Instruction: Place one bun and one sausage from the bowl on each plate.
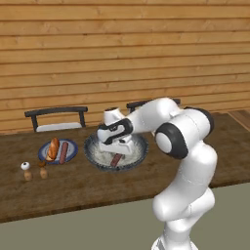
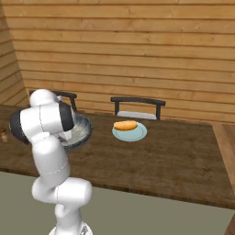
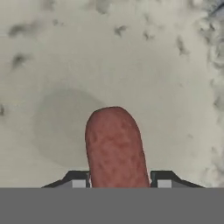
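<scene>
My gripper point(image 3: 121, 183) reaches down into the large speckled bowl point(image 1: 93, 158) and is shut on a reddish-brown sausage point(image 3: 114, 146). Both fingertips point(image 3: 78, 183) press against its sides. From the left base view the sausage point(image 1: 116, 159) lies on the bowl floor under the hand point(image 1: 117, 152). The blue-rimmed plate point(image 1: 72, 145) to the left holds a bun point(image 1: 53, 148) and a sausage point(image 1: 63, 152). On the pale teal plate point(image 2: 139, 134) to the right of the bowl point(image 2: 83, 131) lies a bun point(image 2: 125, 125).
Two small shakers point(image 1: 28, 172) point(image 1: 43, 171) stand near the table's front left edge. Two dark chairs point(image 1: 56, 117) point(image 2: 137, 106) sit behind the wooden table point(image 2: 174, 160), with the plank wall beyond.
</scene>
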### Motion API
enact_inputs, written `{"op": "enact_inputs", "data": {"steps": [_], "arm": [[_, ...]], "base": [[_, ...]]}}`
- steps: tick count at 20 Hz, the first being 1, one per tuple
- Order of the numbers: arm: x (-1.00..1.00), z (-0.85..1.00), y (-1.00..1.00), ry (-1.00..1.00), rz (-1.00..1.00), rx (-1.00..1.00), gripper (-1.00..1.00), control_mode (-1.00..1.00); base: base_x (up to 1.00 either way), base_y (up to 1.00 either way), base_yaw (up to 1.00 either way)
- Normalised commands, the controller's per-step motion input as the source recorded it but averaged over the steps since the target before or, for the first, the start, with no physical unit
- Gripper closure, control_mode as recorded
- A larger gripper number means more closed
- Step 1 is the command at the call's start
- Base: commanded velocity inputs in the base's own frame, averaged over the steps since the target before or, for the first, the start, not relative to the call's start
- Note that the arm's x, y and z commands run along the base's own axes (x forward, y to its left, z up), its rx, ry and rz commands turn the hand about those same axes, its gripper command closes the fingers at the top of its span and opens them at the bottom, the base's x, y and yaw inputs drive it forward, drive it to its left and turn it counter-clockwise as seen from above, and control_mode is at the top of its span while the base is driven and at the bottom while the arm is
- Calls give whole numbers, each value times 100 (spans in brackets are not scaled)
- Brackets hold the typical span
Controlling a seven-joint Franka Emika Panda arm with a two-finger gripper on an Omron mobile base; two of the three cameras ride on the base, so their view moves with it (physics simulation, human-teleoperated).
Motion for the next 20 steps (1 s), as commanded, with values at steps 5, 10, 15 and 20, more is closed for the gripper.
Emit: {"op": "enact_inputs", "data": {"steps": [5, 10, 15, 20], "arm": [[-1, 73, -14, -21, -9, 3, 100, -100], [4, 100, -63, -6, -15, 6, 100, -100], [16, 92, -100, 0, -14, 6, 100, -100], [23, 38, -100, 0, -16, 1, 100, -100]], "base": [[0, 0, 0], [0, 0, 0], [0, 0, 0], [0, 0, 0]]}}
